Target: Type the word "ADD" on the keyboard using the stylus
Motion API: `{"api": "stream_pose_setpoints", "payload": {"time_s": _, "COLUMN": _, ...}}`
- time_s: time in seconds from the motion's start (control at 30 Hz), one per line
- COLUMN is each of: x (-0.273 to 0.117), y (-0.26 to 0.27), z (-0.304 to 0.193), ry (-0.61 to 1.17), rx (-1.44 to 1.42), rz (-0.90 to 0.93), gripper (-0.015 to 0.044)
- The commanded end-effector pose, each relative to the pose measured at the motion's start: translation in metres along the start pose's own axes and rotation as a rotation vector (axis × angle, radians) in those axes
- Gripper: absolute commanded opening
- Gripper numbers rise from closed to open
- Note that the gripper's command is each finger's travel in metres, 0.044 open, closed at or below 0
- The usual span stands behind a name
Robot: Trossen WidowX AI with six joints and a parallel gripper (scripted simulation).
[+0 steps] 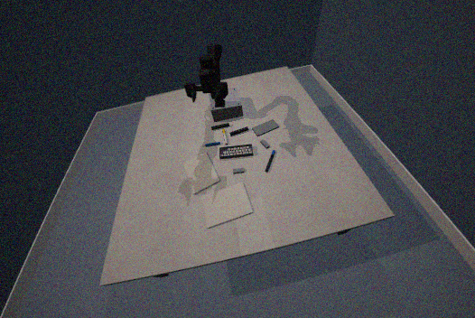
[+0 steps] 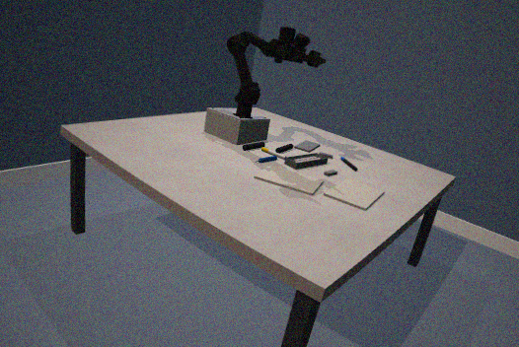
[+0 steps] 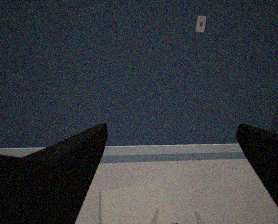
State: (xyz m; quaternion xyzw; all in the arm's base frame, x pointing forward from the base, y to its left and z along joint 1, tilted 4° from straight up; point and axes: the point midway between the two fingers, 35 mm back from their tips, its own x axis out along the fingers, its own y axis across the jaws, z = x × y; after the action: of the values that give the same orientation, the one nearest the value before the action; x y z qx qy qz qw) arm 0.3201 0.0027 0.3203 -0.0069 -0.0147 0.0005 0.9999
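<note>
The keyboard point(image 1: 236, 151) point(image 2: 306, 161) lies near the middle of the desk. A slim yellow-and-pale tool point(image 1: 225, 135) point(image 2: 265, 150) lies just behind it, and a short blue tool point(image 1: 212, 144) point(image 2: 267, 159) lies beside that. A dark pen-like stick with a blue end point(image 1: 270, 161) point(image 2: 349, 164) lies on the other side of the keyboard. I cannot tell which of these is the stylus. My gripper point(image 3: 170, 129) is wide open and empty, high above the desk. Its black fingers stand apart in the wrist view, with none of these tools between them.
Two black bars point(image 1: 220, 126) point(image 1: 239, 131) and a flat grey slab point(image 1: 265, 127) point(image 2: 307, 146) lie behind the keyboard. Small grey blocks point(image 1: 265, 144) point(image 1: 238, 171) lie near it. Two thin pale boards point(image 1: 229, 206) point(image 1: 205, 174) lie in front. The arm's base box point(image 1: 227, 114) point(image 2: 222, 126) stands behind.
</note>
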Motion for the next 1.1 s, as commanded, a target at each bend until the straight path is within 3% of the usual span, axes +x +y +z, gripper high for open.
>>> {"api": "stream_pose_setpoints", "payload": {"time_s": 0.0, "x": 0.002, "y": 0.001, "z": -0.002, "ry": 0.01, "rx": 0.003, "rz": 0.004, "gripper": 0.0414}}
{"api": "stream_pose_setpoints", "payload": {"time_s": 0.27, "x": 0.053, "y": 0.059, "z": -0.098, "ry": 0.47, "rx": 0.093, "rz": 0.137, "gripper": 0.0204}}
{"api": "stream_pose_setpoints", "payload": {"time_s": 0.53, "x": 0.056, "y": 0.119, "z": -0.213, "ry": 0.987, "rx": 0.119, "rz": 0.192, "gripper": 0.0}}
{"api": "stream_pose_setpoints", "payload": {"time_s": 0.83, "x": 0.005, "y": 0.169, "z": -0.329, "ry": 1.547, "rx": 0.044, "rz": 0.129, "gripper": 0.0}}
{"api": "stream_pose_setpoints", "payload": {"time_s": 1.07, "x": -0.001, "y": 0.171, "z": -0.337, "ry": 1.587, "rx": 0.033, "rz": 0.118, "gripper": 0.0}}
